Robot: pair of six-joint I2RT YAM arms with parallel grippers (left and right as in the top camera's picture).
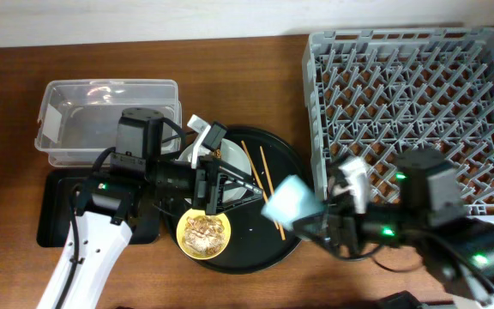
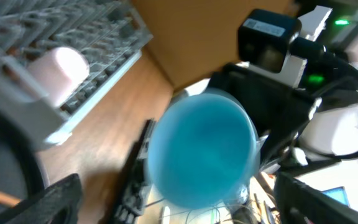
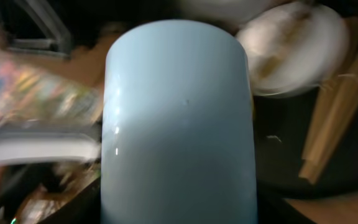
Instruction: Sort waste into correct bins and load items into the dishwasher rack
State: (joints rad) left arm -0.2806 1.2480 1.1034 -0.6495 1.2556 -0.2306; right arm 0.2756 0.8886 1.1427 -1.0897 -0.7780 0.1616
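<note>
My right gripper [image 1: 314,221] is shut on the light blue cup [image 1: 292,204] and holds it on its side above the right edge of the round black tray [image 1: 256,253]. The cup fills the right wrist view [image 3: 179,124] and shows mouth-on in the left wrist view [image 2: 201,149]. My left gripper [image 1: 230,184] is open and empty above the pale plate [image 1: 226,154]. The yellow bowl [image 1: 204,233] holds brown food scraps. Two chopsticks [image 1: 268,184] lie on the tray. A white cup [image 2: 58,68] sits in the grey dishwasher rack [image 1: 414,112].
The clear plastic box [image 1: 110,116] stands at the back left, and the flat black tray [image 1: 58,206] lies in front of it under my left arm. The two grippers are close together over the round tray.
</note>
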